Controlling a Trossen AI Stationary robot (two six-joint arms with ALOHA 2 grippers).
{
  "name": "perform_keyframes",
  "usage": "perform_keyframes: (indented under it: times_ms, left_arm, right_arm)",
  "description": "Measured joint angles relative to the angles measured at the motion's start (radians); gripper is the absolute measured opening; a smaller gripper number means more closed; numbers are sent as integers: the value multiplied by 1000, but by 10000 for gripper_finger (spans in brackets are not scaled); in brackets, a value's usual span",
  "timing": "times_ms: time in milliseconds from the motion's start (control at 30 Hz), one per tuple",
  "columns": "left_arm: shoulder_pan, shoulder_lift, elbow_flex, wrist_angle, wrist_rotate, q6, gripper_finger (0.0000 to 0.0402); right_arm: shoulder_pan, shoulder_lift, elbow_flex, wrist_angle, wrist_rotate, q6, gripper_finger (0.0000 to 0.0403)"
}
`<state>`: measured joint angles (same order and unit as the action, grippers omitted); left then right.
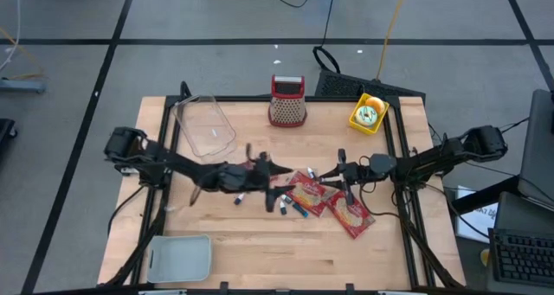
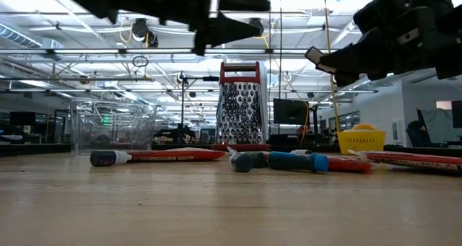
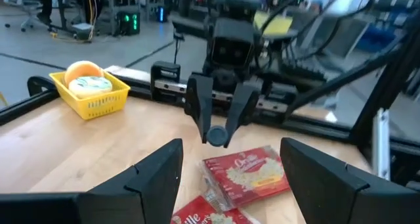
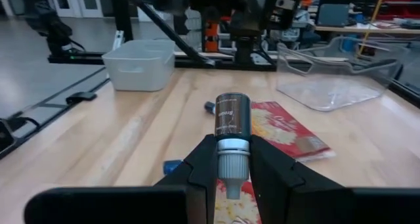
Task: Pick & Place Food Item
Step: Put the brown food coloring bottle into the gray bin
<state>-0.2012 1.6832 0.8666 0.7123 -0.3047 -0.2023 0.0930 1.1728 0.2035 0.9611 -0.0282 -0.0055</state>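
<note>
Wooden tabletop (image 1: 260, 234) fills the overhead view, grey floor around it. My right gripper (image 4: 231, 159) pinches a small dark bottle (image 4: 232, 122) by its cap end, lifted above the red snack packets (image 1: 333, 204); from above, the bottle is too small to make out. My left gripper (image 1: 262, 169) reaches toward centre, fingers spread wide and holding nothing, hovering over the tubes (image 2: 155, 156) lying on the wood. At twelve o'clock stands a grater (image 1: 287, 101). At eleven, a clear bin (image 1: 203, 126) with nothing visible inside. At one, a yellow basket (image 1: 367, 113) holds round items. At seven, a pale tub (image 1: 180, 258), contents unclear.
</note>
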Motion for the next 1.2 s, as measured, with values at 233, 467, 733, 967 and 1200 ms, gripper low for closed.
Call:
perform_keyframes:
  times_ms: [233, 467, 733, 967, 1200]
  left_arm:
    - [12, 121, 185, -170, 29, 9, 257]
    - [36, 216, 286, -236, 45, 27, 257]
    - [64, 231, 302, -235, 45, 43, 257]
    - [75, 231, 302, -221, 47, 43, 257]
    - [75, 231, 302, -205, 122, 51, 257]
  right_arm:
    - [14, 0, 0, 11, 0, -4, 59]
    - [14, 0, 0, 23, -1, 0, 59]
    - [14, 0, 0, 22, -2, 1, 59]
    - [14, 0, 0, 22, -2, -2, 59]
    - [14, 0, 0, 22, -1, -6, 59]
